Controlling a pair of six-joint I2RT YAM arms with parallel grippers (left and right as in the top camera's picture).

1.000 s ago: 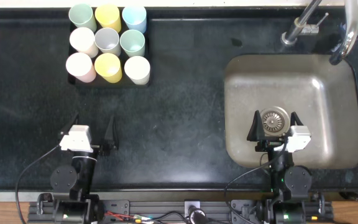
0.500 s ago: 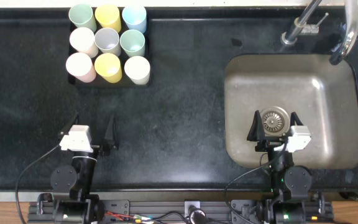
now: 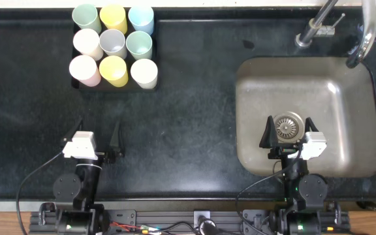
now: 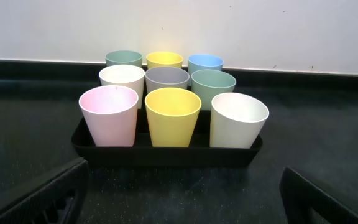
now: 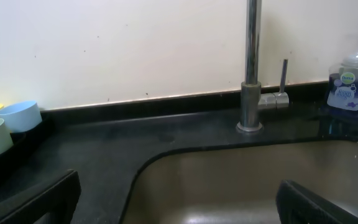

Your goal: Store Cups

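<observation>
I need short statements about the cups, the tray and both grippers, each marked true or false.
The black tray holds nine cups. True.
The pink cup lies on its side. False: it stands upright in the tray.
The left gripper is shut on a cup. False: it is open and empty.
The right gripper is open. True.
The blue cup stands in the row nearest the arms. False: it is in the farthest row.

Black worktop (image 3: 188, 117) is running along a white wall (image 4: 260, 31). Steel sink (image 3: 331, 85) is sitting at its right end, faucet (image 5: 251, 62) standing behind.
</observation>
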